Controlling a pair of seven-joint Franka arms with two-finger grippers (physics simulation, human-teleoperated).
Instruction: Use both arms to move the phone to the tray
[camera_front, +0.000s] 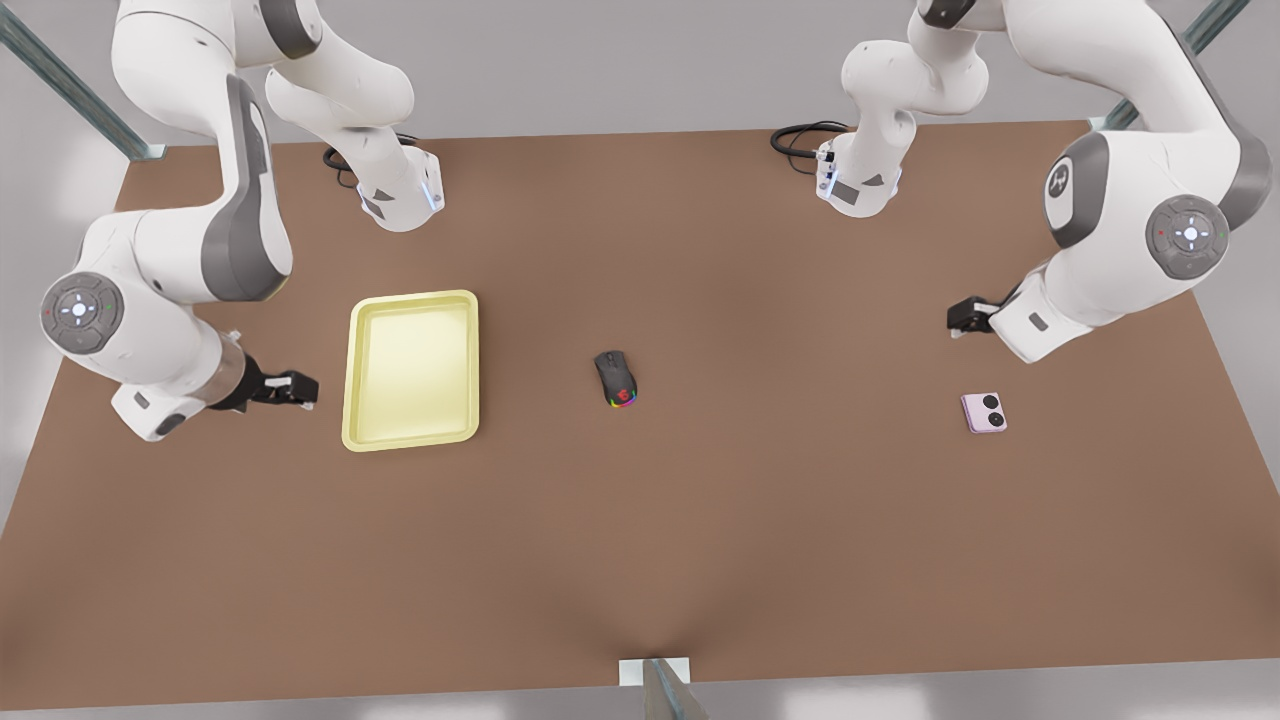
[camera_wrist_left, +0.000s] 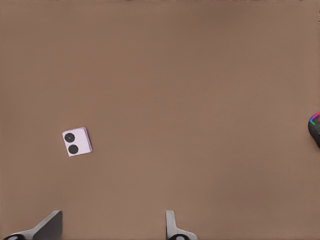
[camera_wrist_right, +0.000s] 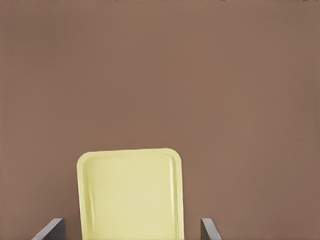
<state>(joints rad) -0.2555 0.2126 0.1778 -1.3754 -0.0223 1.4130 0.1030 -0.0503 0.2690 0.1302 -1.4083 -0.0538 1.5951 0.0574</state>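
Observation:
The pale pink phone (camera_front: 984, 412) lies flat on the brown table toward the front view's right, its two black camera circles facing up. My left gripper (camera_front: 968, 318) hovers a short way behind it, open, with nothing between its fingers. In the left wrist view the phone (camera_wrist_left: 77, 142) lies ahead of the left gripper (camera_wrist_left: 112, 220) and off to one side. The pale yellow tray (camera_front: 410, 370) sits empty on the front view's left. My right gripper (camera_front: 295, 390) is open just beside the tray's left rim. The right wrist view has the tray (camera_wrist_right: 130, 195) between the spread fingers of the right gripper (camera_wrist_right: 131, 225).
A black computer mouse (camera_front: 616, 378) with rainbow lights rests at the table's middle, between tray and phone, and the mouse (camera_wrist_left: 315, 127) also peeks in at the left wrist view's edge. Both arm bases (camera_front: 400, 195) stand at the table's far edge with coiled black cables.

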